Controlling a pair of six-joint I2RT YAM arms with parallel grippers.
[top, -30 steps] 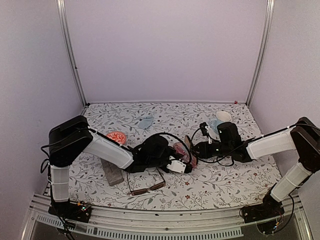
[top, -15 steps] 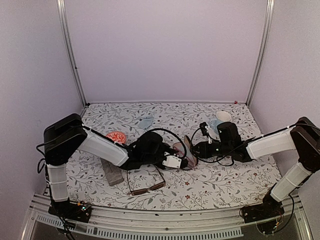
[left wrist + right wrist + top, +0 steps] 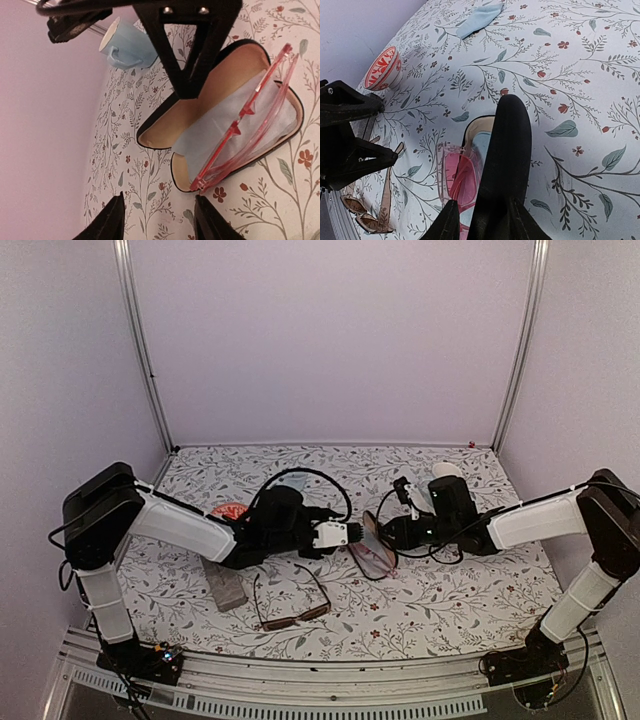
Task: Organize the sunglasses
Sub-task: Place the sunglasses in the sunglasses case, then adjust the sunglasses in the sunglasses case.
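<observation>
A flat bench [image 3: 450,610] covered in white cloth printed with leaves and small red flowers, walled by smooth lilac panels at the back and both sides, with a ribbed metal rail along the near edge. The back strip of the bench and the near right corner give the most open room.

Two white-and-black arms reach in from the near corners and meet at the middle. The left gripper [image 3: 352,533] hangs released just left of the case, its dark fingers [image 3: 114,222] spread apart with nothing between them. The right gripper [image 3: 388,532] is clenched on the raised lid of the black oval case [image 3: 165,120], holding it upright.

The case lies open like a clamshell, matte black outside and tan-lined inside. Its lower half holds a pale blue lining cloth, and on that lie the pink-red sunglasses [image 3: 250,127], folded, glossy and translucent, lying askew with the ends sticking out over the rim.

The brown sunglasses [image 3: 297,617] rest on the bench near the front edge, left of centre, thin-framed, with their slim temples unfolded and pointing away from the rail. Just left of them sits a grey rectangular case [image 3: 226,588], angled. Behind it, half hidden by the left arm, is a red-patterned bowl [image 3: 231,511]. A crumpled pale blue cloth [image 3: 292,483] lies toward the back, and a light blue mug [image 3: 440,480] stands behind the right gripper.
</observation>
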